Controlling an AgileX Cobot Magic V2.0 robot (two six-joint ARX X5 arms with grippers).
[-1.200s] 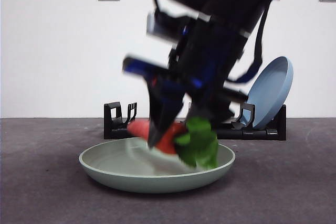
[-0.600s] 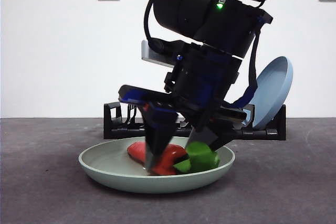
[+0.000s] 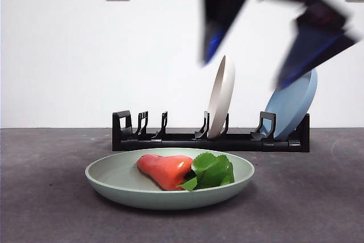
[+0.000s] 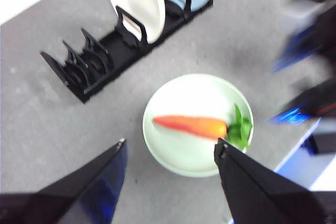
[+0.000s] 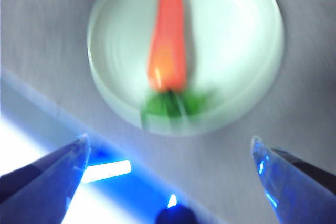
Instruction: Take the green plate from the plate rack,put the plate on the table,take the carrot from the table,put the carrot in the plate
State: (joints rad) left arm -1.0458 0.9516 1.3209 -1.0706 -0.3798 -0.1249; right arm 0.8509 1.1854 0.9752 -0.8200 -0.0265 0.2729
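Carrot [image 3: 165, 170]: lying in green plate [image 3: 114, 183] on table [image 3: 45, 197]; likely light, rigid, smooth; best pinched mid-body. Behind: rack [image 3: 170, 139], cream plate [image 3: 220, 96], blue plate [image 3: 293, 101]. Above: right gripper [image 5: 170, 153] and left gripper [image 4: 170, 153], both spread, empty.

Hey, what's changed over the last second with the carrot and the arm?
The gripper holding the carrot lowered it into the green plate, let go and rose away; both grippers, right gripper and left gripper, now hang open above it. The plate, plate rack, cream plate and blue plate stayed put.
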